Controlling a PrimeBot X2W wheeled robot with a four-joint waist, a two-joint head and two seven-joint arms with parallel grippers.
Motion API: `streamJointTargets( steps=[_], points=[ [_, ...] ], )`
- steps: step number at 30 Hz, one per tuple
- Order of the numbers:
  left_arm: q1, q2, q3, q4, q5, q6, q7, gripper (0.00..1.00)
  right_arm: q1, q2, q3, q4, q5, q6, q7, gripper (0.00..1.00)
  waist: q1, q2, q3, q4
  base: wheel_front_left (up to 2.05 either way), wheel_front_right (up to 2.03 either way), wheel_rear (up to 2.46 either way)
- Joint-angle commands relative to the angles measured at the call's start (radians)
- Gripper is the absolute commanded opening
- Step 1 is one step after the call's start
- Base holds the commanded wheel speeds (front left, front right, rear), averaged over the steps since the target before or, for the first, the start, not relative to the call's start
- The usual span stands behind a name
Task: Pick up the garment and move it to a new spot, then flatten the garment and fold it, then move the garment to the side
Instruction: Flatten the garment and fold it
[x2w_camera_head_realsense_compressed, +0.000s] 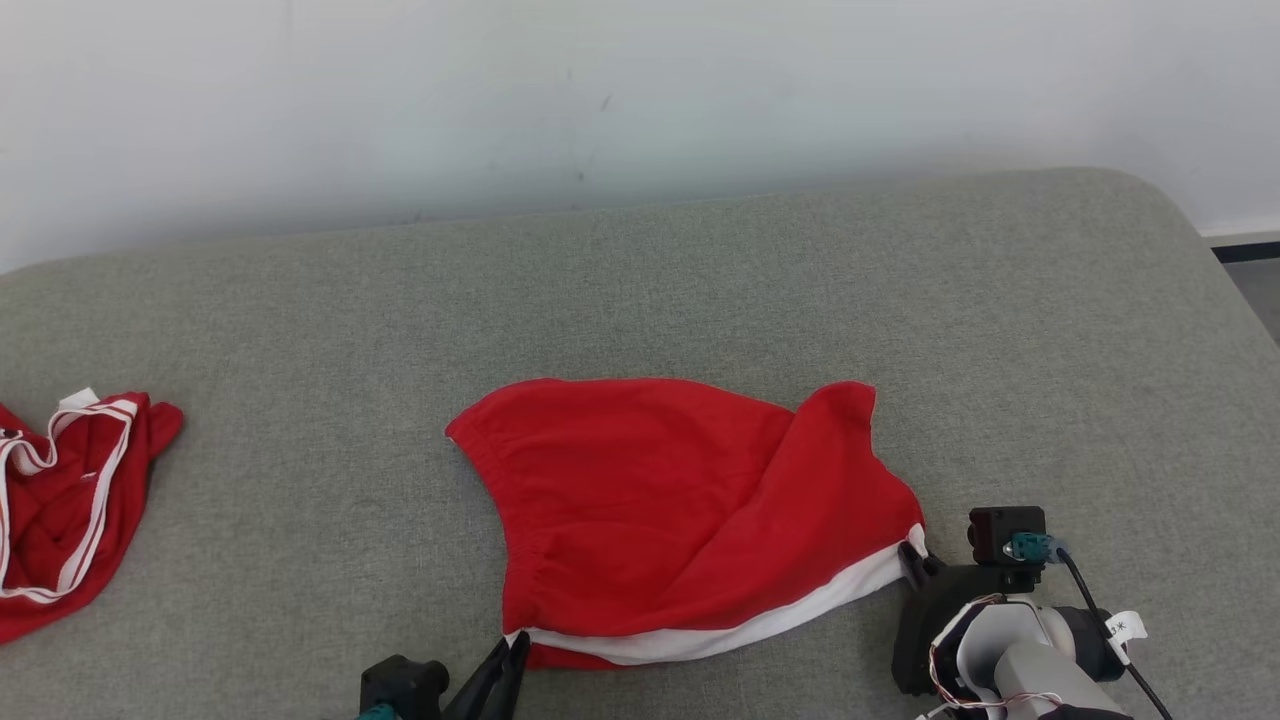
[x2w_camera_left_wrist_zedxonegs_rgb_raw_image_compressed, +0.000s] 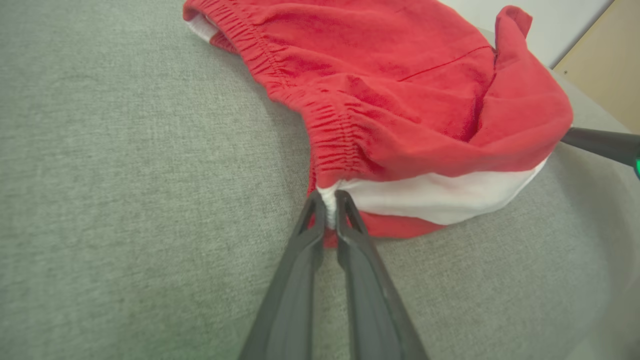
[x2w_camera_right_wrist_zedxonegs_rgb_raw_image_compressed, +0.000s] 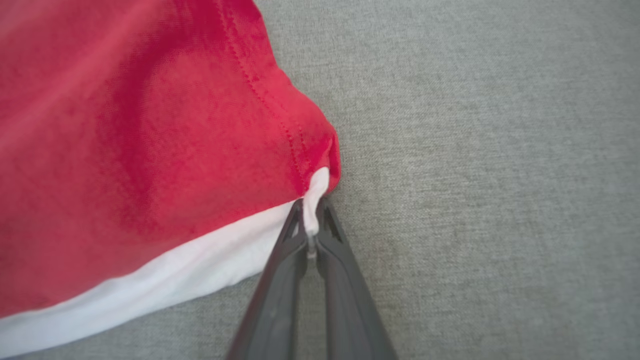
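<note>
Bright, even light fills the head view. The white wall (x2w_camera_head_realsense_compressed: 640, 90) is evenly lit, and the red garment (x2w_camera_head_realsense_compressed: 680, 500) casts only a thin shadow along its lower edge onto the grey cushion (x2w_camera_head_realsense_compressed: 300, 330). The left wrist view is sharp at centre. There the left gripper (x2w_camera_left_wrist_zedxonegs_rgb_raw_image_compressed: 327, 197) blurs toward the bottom edge, with a faint green tint beside it and pale haze in the lower right corner. The right wrist view is soft overall, most so at upper left.
</note>
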Motion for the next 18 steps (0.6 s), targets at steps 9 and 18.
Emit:
streamJointTargets(
  steps=[9,18],
  points=[
    [0.014,0.015,0.004,-0.079,-0.053,0.002,-0.002,0.0,0.019,0.0,0.01,-0.017,0.095,-0.003,-0.08,0.0,0.0,0.0,-0.02,0.002,0.0,0.0,0.0],
    [-0.009,0.041,0.002,-0.283,-0.193,0.002,-0.002,0.0,0.065,-0.007,0.086,-0.303,0.352,-0.003,-0.057,0.0,0.0,0.0,-0.066,-0.028,0.0,0.0,0.0]
  ],
)
